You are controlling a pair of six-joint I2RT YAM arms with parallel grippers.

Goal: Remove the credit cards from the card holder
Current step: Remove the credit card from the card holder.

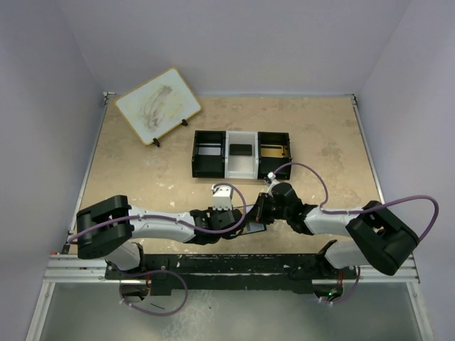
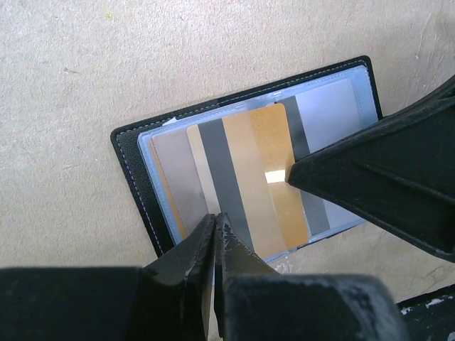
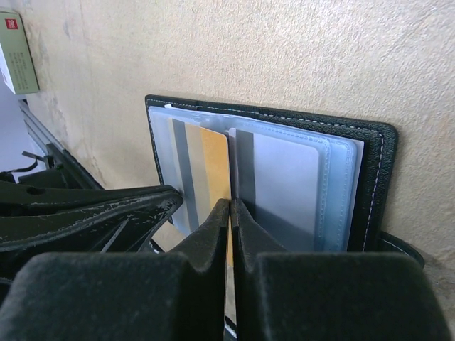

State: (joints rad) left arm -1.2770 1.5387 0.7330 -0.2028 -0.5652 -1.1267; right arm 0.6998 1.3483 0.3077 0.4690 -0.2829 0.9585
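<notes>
Left wrist view: the black stitched leather-like card holder (image 2: 128, 149) lies open mid-frame on the beige table (image 2: 71, 71). On its clear sleeves lies a gold plastic card (image 2: 266, 177) with a dark stripe, and a pale grey card (image 2: 330, 106) sits upper right. No writing shows on either card. The left gripper (image 2: 215, 223), jaws pressed together, touches the holder's lower edge. The right gripper (image 3: 230, 209) pinches the gold plastic card's edge. The print on the white-and-red box (image 3: 18, 53) is unreadable.

A small whiteboard (image 1: 158, 105), smeared with grey marker, leans on its stand at the far left of the beige table (image 1: 341, 142); a black-and-white three-compartment tray (image 1: 193, 153) sits mid-table, a little white-and-red box (image 3: 18, 53) nearer.
</notes>
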